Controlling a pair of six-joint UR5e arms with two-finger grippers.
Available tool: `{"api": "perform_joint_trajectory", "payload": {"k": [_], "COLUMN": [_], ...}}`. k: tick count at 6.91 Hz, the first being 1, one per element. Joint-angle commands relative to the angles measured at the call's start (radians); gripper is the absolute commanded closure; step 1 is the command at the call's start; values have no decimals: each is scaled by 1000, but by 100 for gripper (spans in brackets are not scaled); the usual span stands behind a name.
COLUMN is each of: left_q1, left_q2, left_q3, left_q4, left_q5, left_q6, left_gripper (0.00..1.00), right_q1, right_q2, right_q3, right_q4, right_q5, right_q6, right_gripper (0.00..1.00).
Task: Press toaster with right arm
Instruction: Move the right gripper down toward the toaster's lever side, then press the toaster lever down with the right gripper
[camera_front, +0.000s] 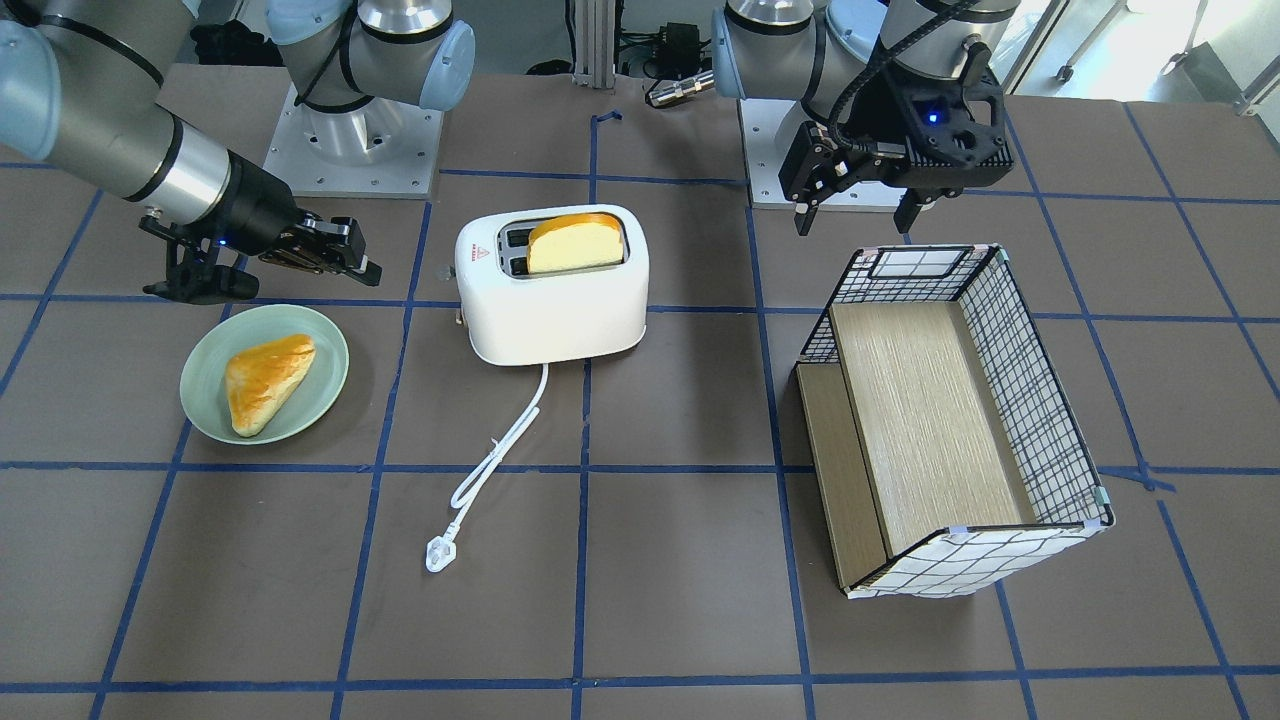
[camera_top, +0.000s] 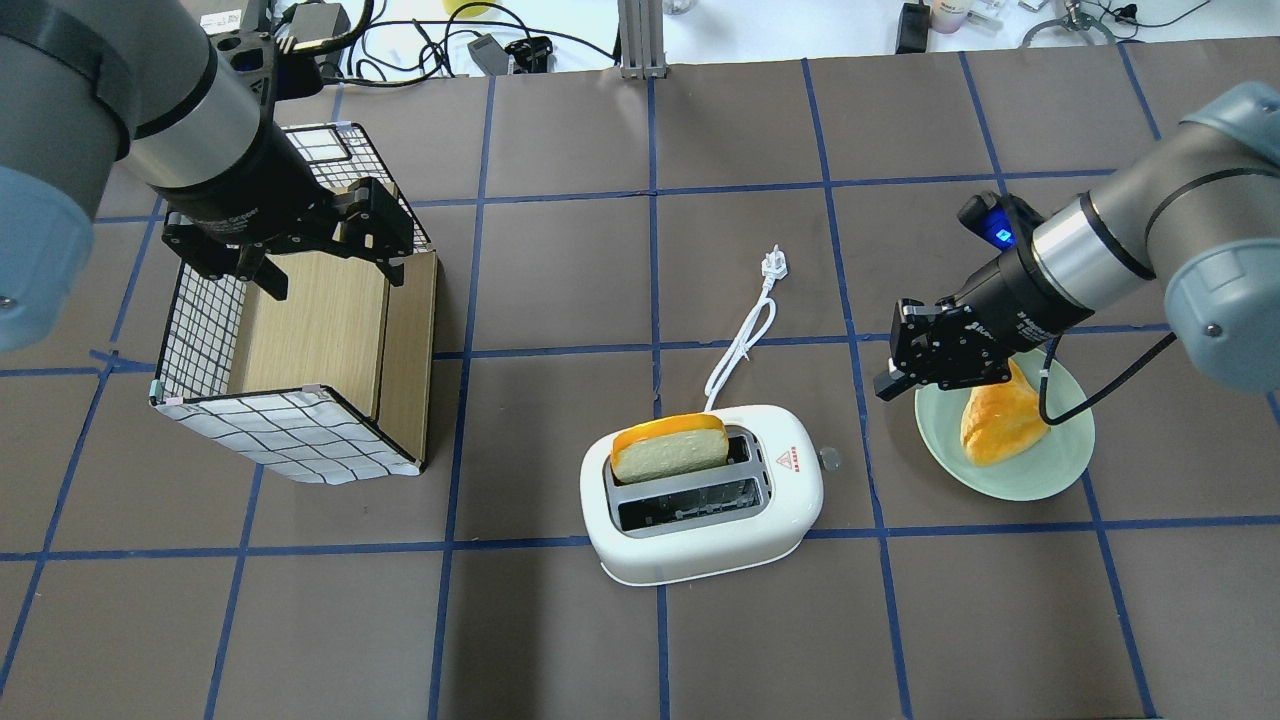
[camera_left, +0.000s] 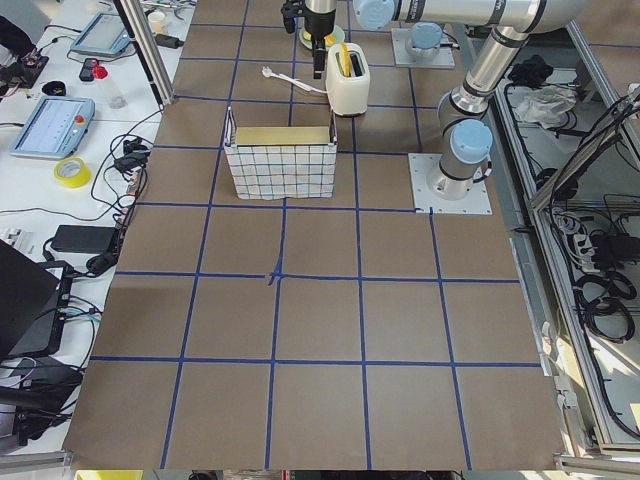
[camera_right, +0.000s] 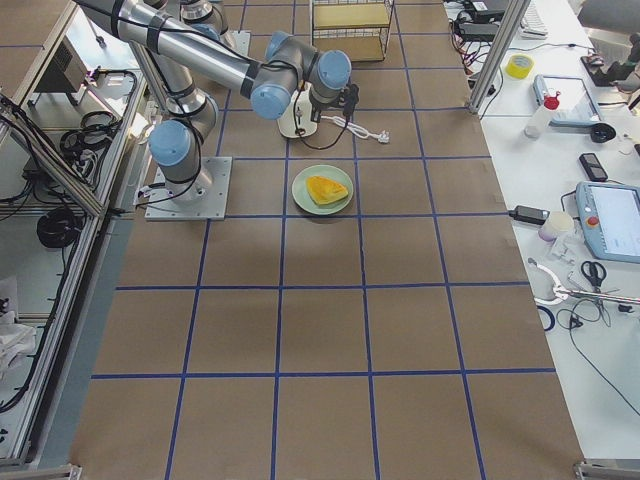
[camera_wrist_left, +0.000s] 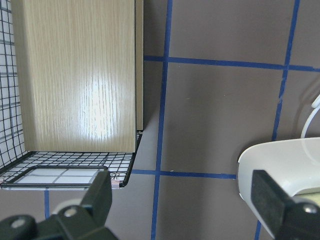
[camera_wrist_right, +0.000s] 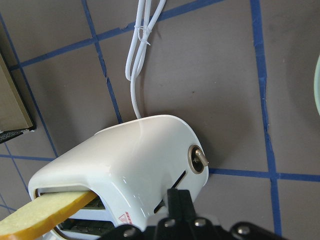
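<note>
The white two-slot toaster stands mid-table with a bread slice sticking up from one slot. Its red triangle logo and a round end knob face my right gripper. My right gripper is shut and empty. It hovers beside that end of the toaster, a short gap away, above the plate's edge. My left gripper is open and empty above the basket's rim.
A green plate holding a golden pastry lies under my right wrist. The toaster's white cord and plug trail away from the robot. A wire basket with a wooden floor sits below my left gripper.
</note>
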Motion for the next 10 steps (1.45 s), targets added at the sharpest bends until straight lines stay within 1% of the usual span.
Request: {"api": "perform_joint_trajectory", "payload": {"k": [1,3,6,7,10], "left_q1": [0,0,0,0,0], "left_q2": [0,0,0,0,0], "left_q3": [0,1,1,0,0], "left_q4": [0,0,0,0,0], "left_q5": [-2,0,0,0,-2], "left_q6": [0,0,0,0,0], "left_gripper": [0,0,0,0,0], "right_q1": [-4,-3,-1,0,0], "right_q2": [0,3,25,25,31], "right_q3": [67,99,109,107,110], "right_q4": [-1,7,5,1,-4], "right_q5": [47,62,62,83,94], "right_q6": [-22,-25,-25,-25,-37], "right_gripper": [100,100,100,100,100]}}
